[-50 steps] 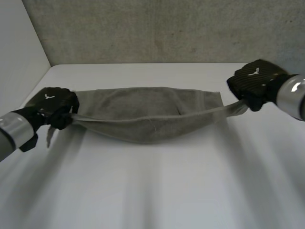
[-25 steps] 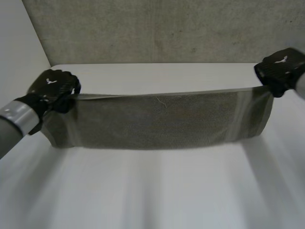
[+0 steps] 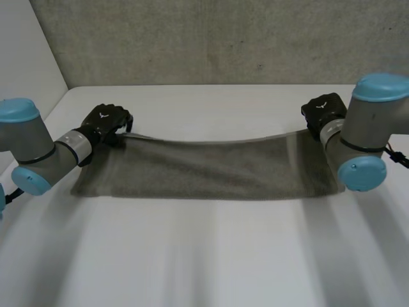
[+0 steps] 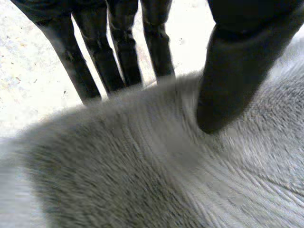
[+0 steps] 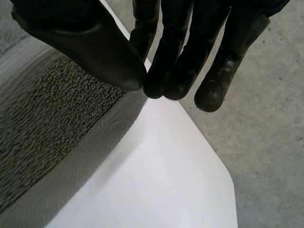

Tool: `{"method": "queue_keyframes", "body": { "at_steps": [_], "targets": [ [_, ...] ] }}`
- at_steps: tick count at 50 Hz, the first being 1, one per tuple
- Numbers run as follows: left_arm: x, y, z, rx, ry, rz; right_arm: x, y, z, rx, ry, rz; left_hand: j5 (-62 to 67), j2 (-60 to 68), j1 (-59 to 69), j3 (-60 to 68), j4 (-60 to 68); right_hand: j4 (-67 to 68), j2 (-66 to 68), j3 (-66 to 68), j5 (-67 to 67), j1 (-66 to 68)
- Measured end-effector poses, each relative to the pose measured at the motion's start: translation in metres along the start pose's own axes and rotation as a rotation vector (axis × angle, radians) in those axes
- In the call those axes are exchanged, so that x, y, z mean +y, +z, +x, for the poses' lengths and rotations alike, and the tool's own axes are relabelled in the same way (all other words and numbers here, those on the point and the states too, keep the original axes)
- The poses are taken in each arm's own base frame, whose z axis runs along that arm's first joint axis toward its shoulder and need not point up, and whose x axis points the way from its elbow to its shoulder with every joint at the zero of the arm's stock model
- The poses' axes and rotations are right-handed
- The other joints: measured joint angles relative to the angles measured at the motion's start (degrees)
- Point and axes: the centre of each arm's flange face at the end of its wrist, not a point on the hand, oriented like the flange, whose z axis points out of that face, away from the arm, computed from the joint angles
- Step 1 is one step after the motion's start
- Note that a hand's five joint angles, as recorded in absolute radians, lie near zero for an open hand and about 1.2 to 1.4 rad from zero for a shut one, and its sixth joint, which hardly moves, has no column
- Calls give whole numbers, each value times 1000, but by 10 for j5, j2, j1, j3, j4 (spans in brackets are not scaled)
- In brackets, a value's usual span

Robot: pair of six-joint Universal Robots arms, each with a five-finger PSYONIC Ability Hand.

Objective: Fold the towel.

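Looks roughly midway through a fold: holds towel (image 3: 204, 169) stretched across table (image 3: 204, 256) centre from 9 to 3 o'clock, letting go of one lowered corner with left hand (image 3: 105, 120) at 9 and pinching the other, still raised, in right hand (image 3: 323, 110) at 3; yet to lay the rest of that edge down, release it, smooth.

White table (image 3: 204, 256): flat, matte, bare across its near half. Behind the table's far edge stands a grey wall (image 3: 223, 38), rough and speckled like concrete, with a few small dark flecks. At the table's left side rises a plain white panel (image 3: 25, 57), meeting the grey wall in a corner. In the right wrist view the table ends in a rounded corner, with a grey speckled surface (image 5: 266, 118) beyond it; wall or floor, cannot tell.
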Motion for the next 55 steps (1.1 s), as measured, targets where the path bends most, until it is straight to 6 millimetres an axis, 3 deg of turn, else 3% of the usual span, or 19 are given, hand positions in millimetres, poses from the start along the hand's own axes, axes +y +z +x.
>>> {"method": "queue_keyframes", "body": {
  "at_steps": [2,4,7,9,15,22,28,34,41,47,55],
  "targets": [
    [1,2,1,0,1,1,0,4,-5,6,-3,5,-189,-172,-176,-169,-169,-86,-89,-86,-96,-94],
    [1,4,3,-6,4,1,2,9,-8,16,-7,1,-305,-283,-291,-286,-280,-299,-320,-312,-321,-314],
    [-1,5,8,-16,8,1,3,12,-10,28,-12,-13,-312,-290,-294,-297,-288,-525,-534,-525,-557,-529],
    [-3,5,10,-22,9,0,3,13,-10,31,-13,-21,-312,-290,-294,-297,-288,-579,-581,-575,-608,-573],
    [-24,-2,12,-56,10,-2,-11,2,1,30,-9,-36,-312,-290,-294,-297,-288,-602,-608,-609,-630,-613],
    [-73,-35,13,-87,11,10,-57,-44,30,-22,31,15,-312,-291,-294,-297,-288,-603,-608,-609,-630,-613],
    [-105,-66,20,-100,17,36,-73,-86,39,-89,70,32,-312,-291,-294,-298,-289,-603,-608,-610,-630,-617],
    [-113,-91,31,-125,-16,22,-52,-115,27,-167,82,-55,-312,-292,-294,-298,-290,-603,-608,-612,-630,-618],
    [-96,-106,39,-178,-104,-23,-6,-128,-1,-237,74,-177,-312,-292,-294,-298,-290,-603,-608,-612,-630,-618],
    [-76,-108,43,-213,-171,6,28,-116,-12,-206,79,-186,-312,-292,-294,-298,-290,-590,-590,-592,-597,-584],
    [-63,-106,45,-229,-203,78,52,-94,-15,-140,90,-142,-312,-292,-294,-298,-290,-486,-490,-488,-494,-486]
  ]
}}
